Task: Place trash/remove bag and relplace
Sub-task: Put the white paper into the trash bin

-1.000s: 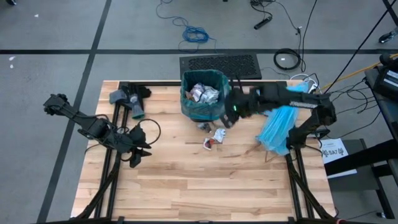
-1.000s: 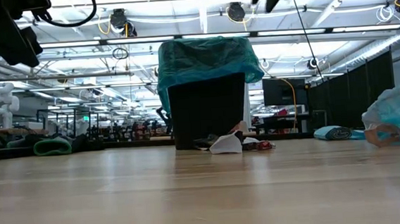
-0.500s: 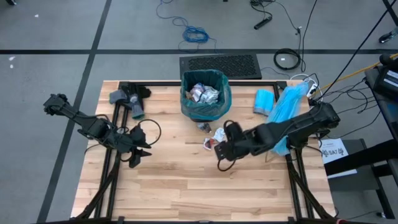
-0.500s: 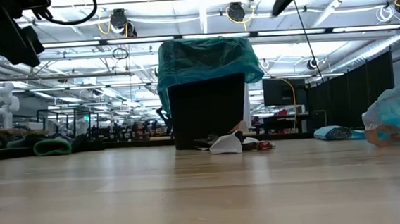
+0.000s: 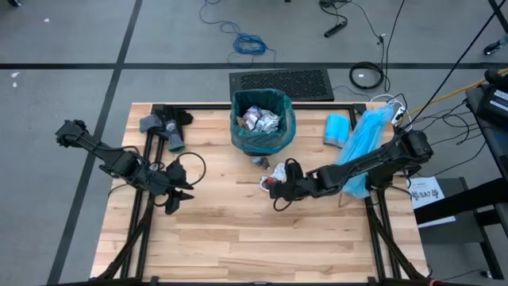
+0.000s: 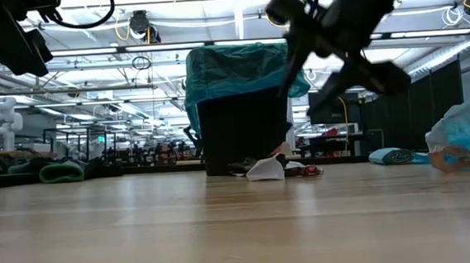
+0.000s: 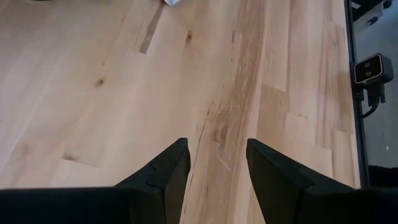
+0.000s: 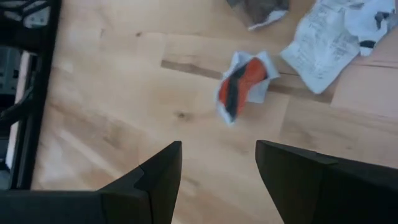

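Observation:
The black bin [image 5: 262,141] stands at the table's far middle, lined with the teal bag [image 5: 279,127], whose top is folded over the rim [image 6: 243,69]. Crumpled trash [image 5: 260,119] lies inside. Loose scraps lie on the table in front of the bin: a white paper [image 5: 279,170] [image 8: 323,43], a red-and-white wrapper [image 5: 266,183] [image 8: 241,84] and a brown wad [image 8: 261,9]. My right gripper [image 5: 275,193] [image 8: 217,165] is open and empty, above the table just on the near side of the wrapper. My left gripper [image 5: 176,199] [image 7: 214,162] is open and empty over bare wood at the left.
A pale sky-blue plastic bag [image 5: 361,147] and a blue roll [image 5: 336,129] lie at the table's right. Grey and dark objects [image 5: 163,127] lie at the far left corner. Bare wood stretches along the near half of the table [image 5: 254,238].
My right gripper has swung from beside the bin's right side toward the table's near edge and come down, then shifted slightly left toward the loose scraps. The bin, bag and scraps have stayed put.

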